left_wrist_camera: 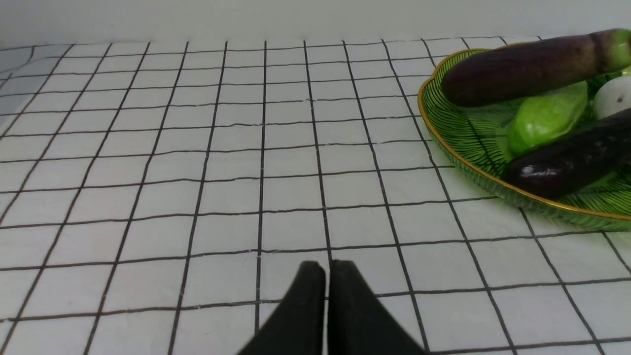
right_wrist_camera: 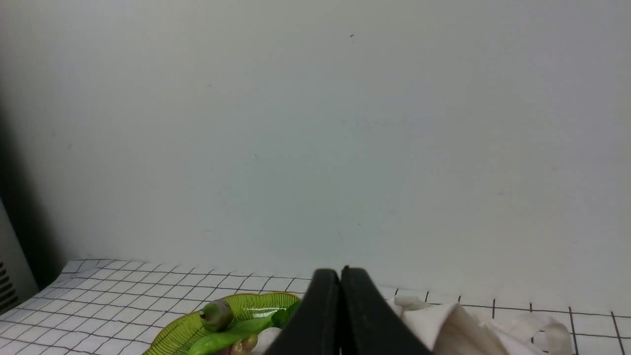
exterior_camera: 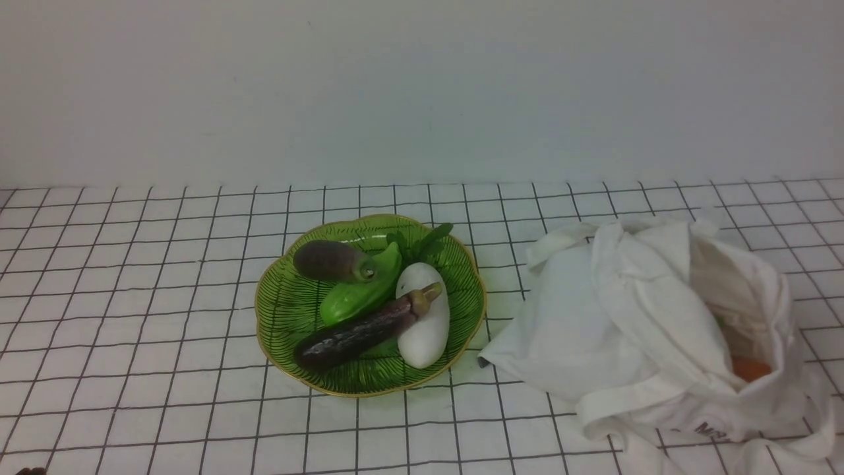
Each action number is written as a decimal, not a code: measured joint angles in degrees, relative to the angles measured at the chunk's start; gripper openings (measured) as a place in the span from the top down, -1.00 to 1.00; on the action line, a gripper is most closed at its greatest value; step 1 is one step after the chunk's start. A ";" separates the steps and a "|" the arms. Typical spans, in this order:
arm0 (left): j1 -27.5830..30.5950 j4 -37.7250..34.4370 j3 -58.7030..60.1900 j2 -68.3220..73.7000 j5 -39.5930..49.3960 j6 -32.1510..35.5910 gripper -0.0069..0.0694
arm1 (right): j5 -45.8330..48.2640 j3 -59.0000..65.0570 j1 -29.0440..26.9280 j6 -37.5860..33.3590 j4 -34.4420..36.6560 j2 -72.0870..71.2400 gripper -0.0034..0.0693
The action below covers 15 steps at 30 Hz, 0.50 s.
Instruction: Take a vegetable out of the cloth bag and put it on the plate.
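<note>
The short purple-brown eggplant (exterior_camera: 330,261) lies on the green leaf plate (exterior_camera: 283,310) at its back left; it also shows in the left wrist view (left_wrist_camera: 522,69) and the right wrist view (right_wrist_camera: 216,315). The white cloth bag (exterior_camera: 633,316) sits crumpled to the right of the plate, with something orange (exterior_camera: 750,368) in its opening. Neither gripper shows in the front view. My left gripper (left_wrist_camera: 327,266) is shut and empty over the bare cloth, left of the plate (left_wrist_camera: 443,133). My right gripper (right_wrist_camera: 340,272) is shut and empty, raised above the plate (right_wrist_camera: 172,335) and bag (right_wrist_camera: 453,325).
The plate also holds a long dark eggplant (exterior_camera: 356,333), a white radish (exterior_camera: 425,316), a green vegetable (exterior_camera: 359,293) and green leaves (exterior_camera: 425,241). A white wall (exterior_camera: 422,86) stands behind the checked tablecloth (exterior_camera: 132,297).
</note>
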 joint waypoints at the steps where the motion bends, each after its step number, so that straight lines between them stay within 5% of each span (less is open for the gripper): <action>1: 0.00 0.00 0.00 0.00 0.00 0.00 0.84 | -0.29 0.00 0.00 0.00 0.29 0.00 0.94; 6: 0.00 0.00 0.00 0.00 0.00 0.00 0.84 | -3.00 1.04 0.00 -4.41 7.11 0.00 0.94; 11: 0.00 0.00 0.00 0.00 0.00 0.00 0.84 | -7.71 3.98 0.00 -20.87 21.21 0.00 0.94; 15: 0.00 0.00 0.00 0.00 0.00 0.00 0.84 | -11.26 5.90 0.00 -26.08 26.00 0.00 0.94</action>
